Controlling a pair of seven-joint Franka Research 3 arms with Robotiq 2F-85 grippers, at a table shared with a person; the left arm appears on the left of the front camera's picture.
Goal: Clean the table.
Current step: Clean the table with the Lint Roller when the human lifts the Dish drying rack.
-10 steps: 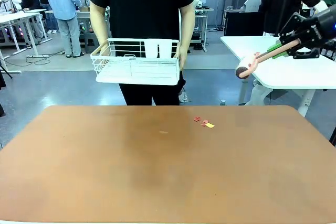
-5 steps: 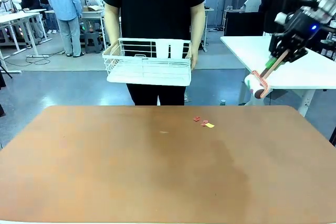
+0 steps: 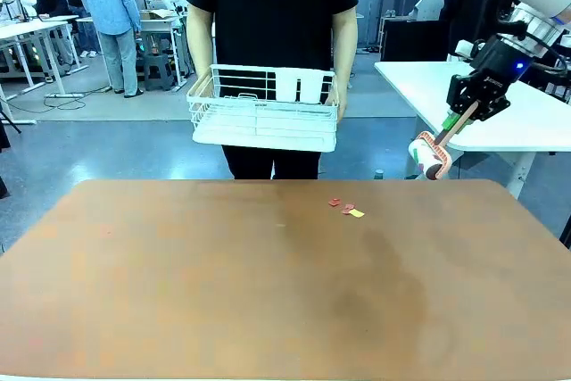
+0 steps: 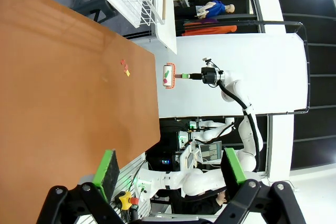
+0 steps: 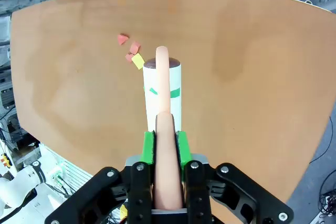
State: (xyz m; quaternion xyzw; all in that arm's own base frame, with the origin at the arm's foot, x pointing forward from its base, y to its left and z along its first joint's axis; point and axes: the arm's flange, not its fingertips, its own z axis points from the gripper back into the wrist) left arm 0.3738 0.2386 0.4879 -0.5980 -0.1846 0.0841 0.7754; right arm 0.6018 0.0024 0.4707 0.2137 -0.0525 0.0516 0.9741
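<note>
- Counter (image 3: 178,292) carries scraps (image 3: 346,209); front shows me a person (image 3: 268,6) holding a rack (image 3: 265,122).
- Right wrist: right gripper (image 5: 163,142) jaws pinch roller (image 5: 171,95).
- Left wrist: left gripper (image 4: 170,165) jaws spread.

The terracotta table (image 3: 178,292) carried small red and yellow scraps (image 3: 346,209). They lay near its far edge, below and left of the right claw (image 3: 464,110).

Bright even indoor light, soft shadows, wrist views edge-warped
</note>
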